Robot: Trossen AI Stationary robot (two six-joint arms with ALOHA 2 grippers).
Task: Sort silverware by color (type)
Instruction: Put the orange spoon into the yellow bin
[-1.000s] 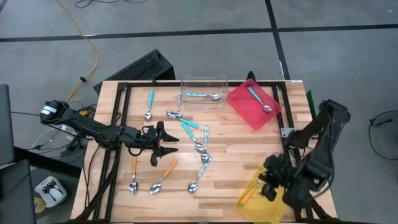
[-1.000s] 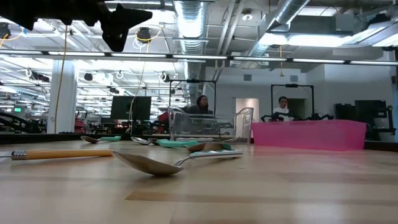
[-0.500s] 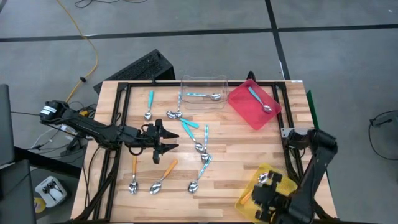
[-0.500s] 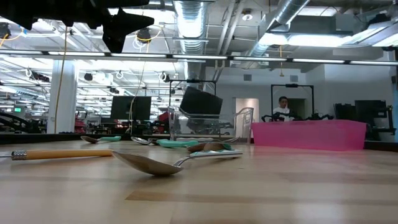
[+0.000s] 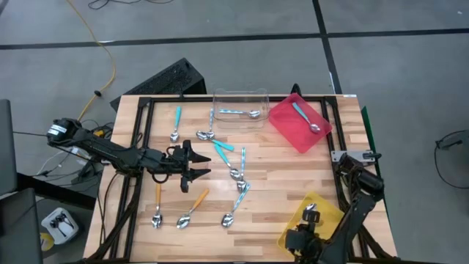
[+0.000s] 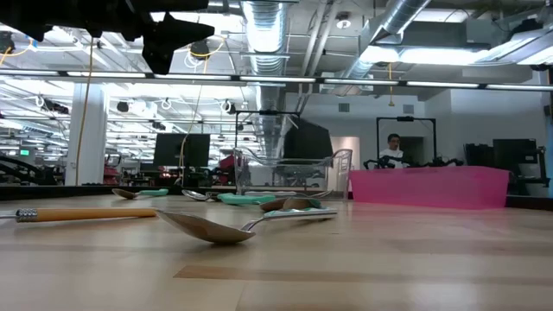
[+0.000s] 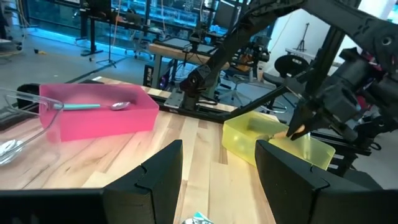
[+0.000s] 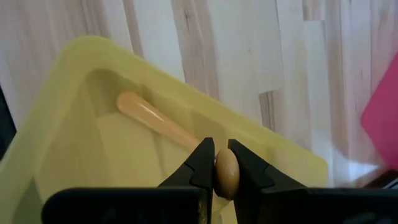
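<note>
The left hand (image 5: 192, 170) hovers over the left half of the wooden surface (image 5: 278, 172), its fingers half open and holding nothing. Below it lie two orange-handled spoons (image 5: 192, 207); teal and light blue spoons (image 5: 238, 165) are scattered at mid-surface. One spoon rests in the clear tray (image 5: 239, 110), another in the red tray (image 5: 299, 122). The right hand (image 8: 216, 177), above the yellow tray (image 5: 300, 235), pinches an orange spoon handle (image 8: 227, 171); another orange handle (image 8: 152, 118) lies inside.

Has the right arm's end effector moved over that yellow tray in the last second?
Yes. The right end effector has slid toward the table's near edge, along the yellow tray, away from the red tray.
</note>
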